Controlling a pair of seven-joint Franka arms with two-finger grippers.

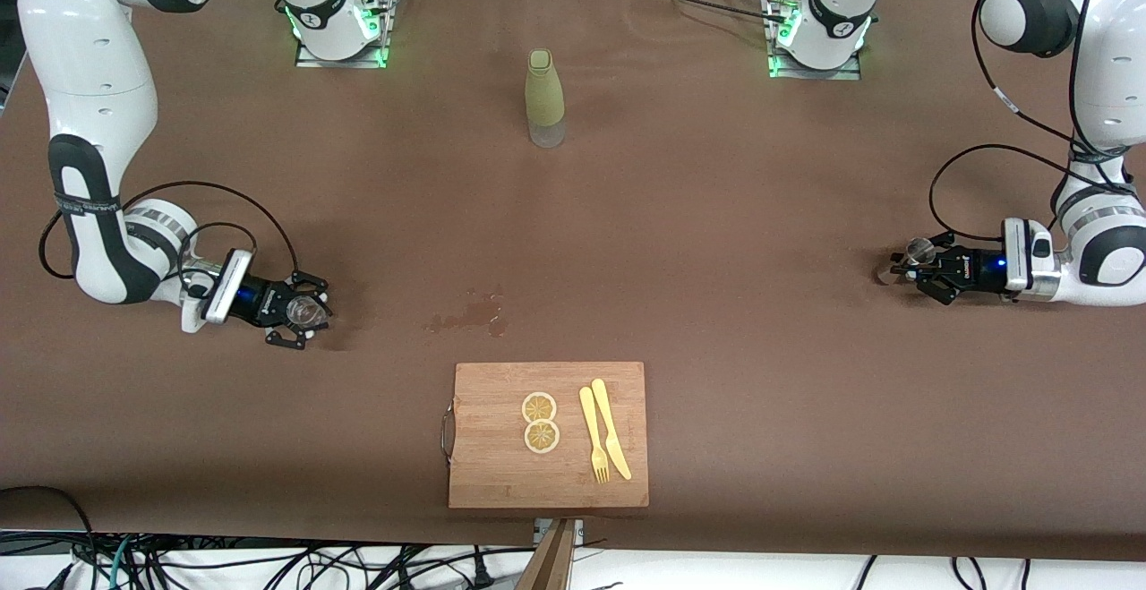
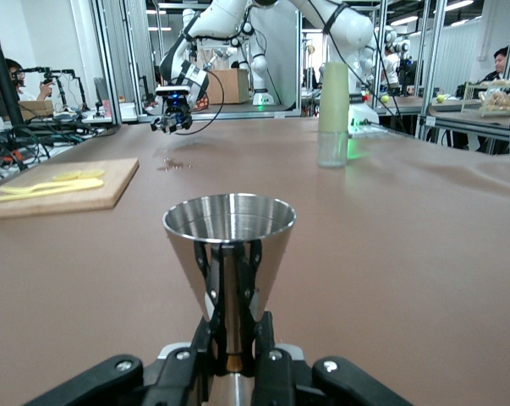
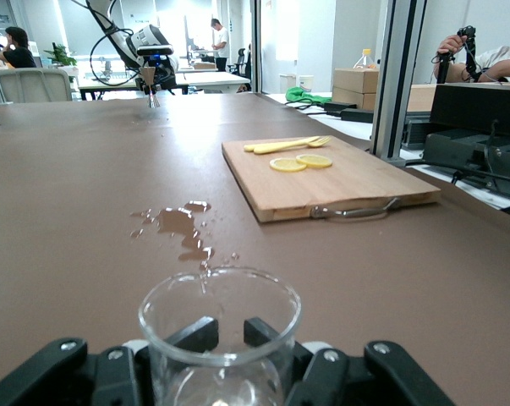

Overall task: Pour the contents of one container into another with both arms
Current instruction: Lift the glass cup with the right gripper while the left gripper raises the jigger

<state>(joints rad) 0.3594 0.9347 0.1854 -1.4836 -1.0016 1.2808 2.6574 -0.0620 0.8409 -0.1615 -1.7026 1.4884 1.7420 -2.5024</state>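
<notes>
- Since a pour needs one vessel in each hand, a steel jigger (image 2: 229, 254) is clamped upright by its narrow waist in the left gripper (image 1: 927, 278), and a clear glass cup (image 3: 219, 330) is clamped in the right gripper (image 1: 295, 312), its mouth turned upward.
- Both vessels are held well apart, one at each arm's end of the table (image 1: 716, 214), so no pour can be judged to have begun.
- No liquid can be made out in the jigger's bowl; the cup's contents cannot be told either.
- Each set of fingers is closed against its vessel, the jigger's stem being pinched between the left fingers (image 2: 208, 338) and the cup's wall between the right ones.
- Both arms are bent low, forearms nearly level with the table, wrists turned toward the table's middle, a pose judged suited to keeping the rims level.
- A wet patch (image 1: 470, 314) is seen on the cloth between the grippers.
- A green bottle (image 1: 544, 98) is stood upright toward the bases; nearer the front camera a cutting board (image 1: 501, 474) is laid, with two lemon slices (image 1: 541, 422) and a yellow knife and fork (image 1: 604, 433) on it.
</notes>
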